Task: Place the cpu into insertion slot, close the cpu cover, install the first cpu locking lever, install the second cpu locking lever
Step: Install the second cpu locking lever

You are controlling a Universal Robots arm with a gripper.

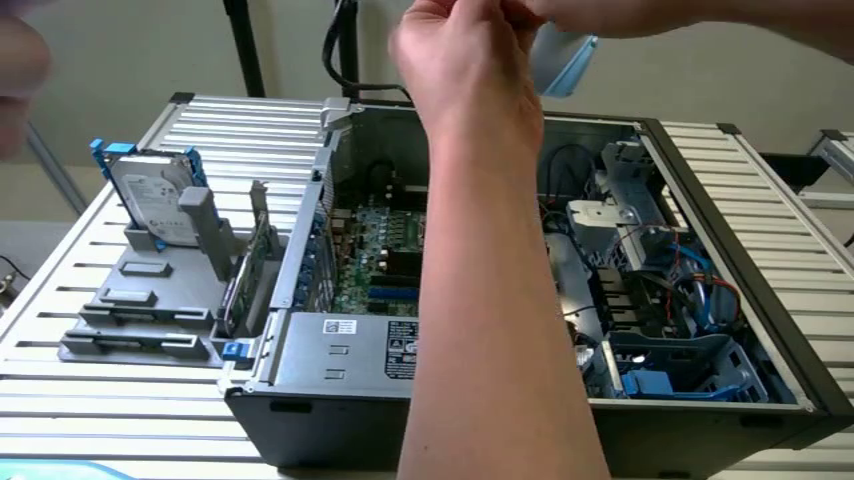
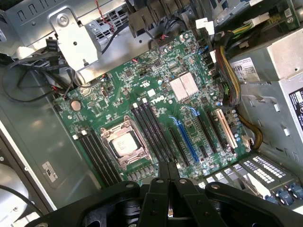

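Shut claw, fingers pressed together, nothing held. Poised above green board, nearest the long black memory slots and close to the socket. Cpu seated flat in slot, between two banks of memory slots. Silvery cover lying down around the cpu, chip face showing through the cutout. Latching too small to tell.

Exterior view: open case on slatted worktop. Person's arm across the middle of the case, hand raised at its far rim. Drive upright in grey rack, to the exterior view's left of the case.
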